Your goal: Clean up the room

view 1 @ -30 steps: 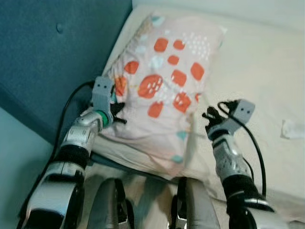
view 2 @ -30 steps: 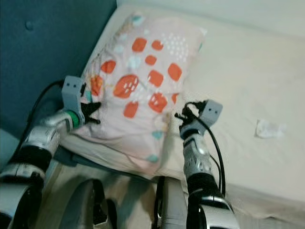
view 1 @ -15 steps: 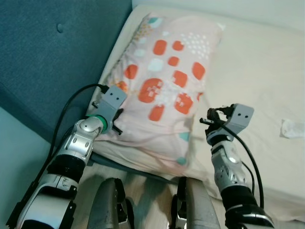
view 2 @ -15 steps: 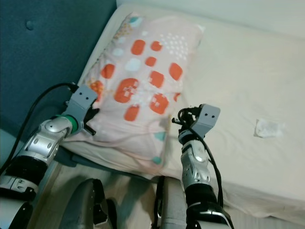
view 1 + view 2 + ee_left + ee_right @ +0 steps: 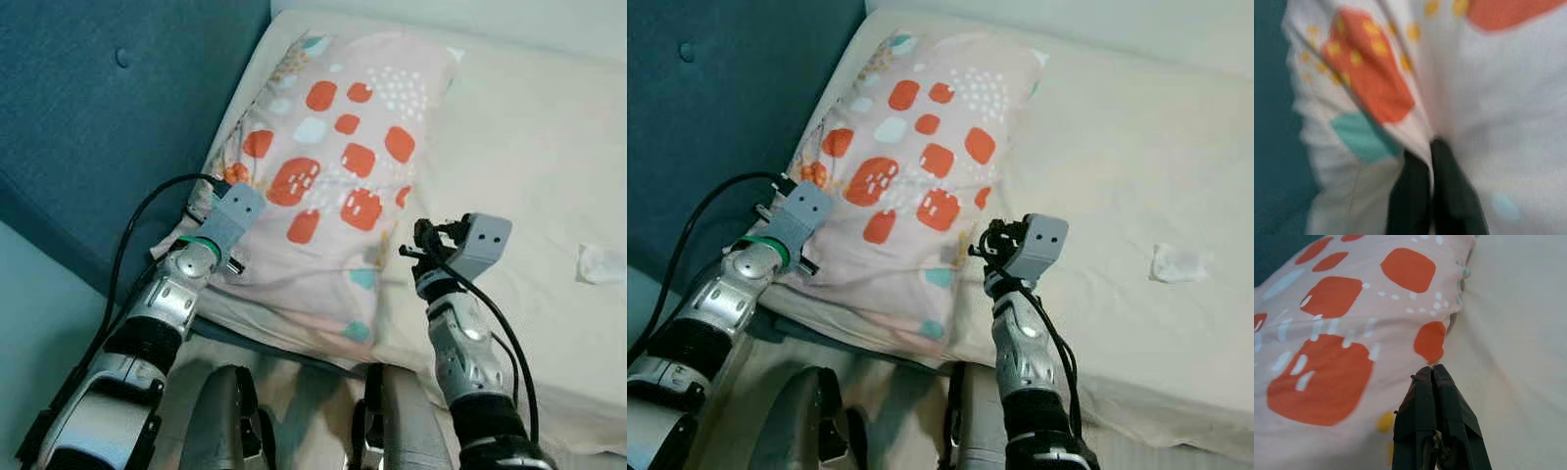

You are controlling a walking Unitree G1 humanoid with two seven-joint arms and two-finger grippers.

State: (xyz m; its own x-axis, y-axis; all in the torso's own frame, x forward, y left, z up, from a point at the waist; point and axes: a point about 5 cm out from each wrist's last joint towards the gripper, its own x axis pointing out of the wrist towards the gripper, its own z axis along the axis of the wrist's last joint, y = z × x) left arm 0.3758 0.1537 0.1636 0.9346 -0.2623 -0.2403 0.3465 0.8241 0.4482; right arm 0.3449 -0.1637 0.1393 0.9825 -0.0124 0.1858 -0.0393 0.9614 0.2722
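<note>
A pale pink pillow (image 5: pixel 333 166) with orange patches lies on the cream bed (image 5: pixel 529 137), its long side against the blue headboard. My left gripper (image 5: pixel 1431 144) is shut on a fold of fabric at the pillow's left edge; in the left eye view it sits at that edge under its grey camera mount (image 5: pixel 238 211). My right gripper (image 5: pixel 1432 368) is shut, its tips at the pillow's right edge beside an orange patch. In the left eye view this right gripper (image 5: pixel 407 250) is at the pillow's near right side.
The padded blue headboard (image 5: pixel 98 127) rises on the left. A small crumpled white wrapper (image 5: pixel 596 262) lies on the sheet at the far right. My own legs (image 5: pixel 225 421) stand against the bed's near edge, where the mattress ends.
The pillow lies on the bed much as it did a second ago. Both grippers have moved only a little.
</note>
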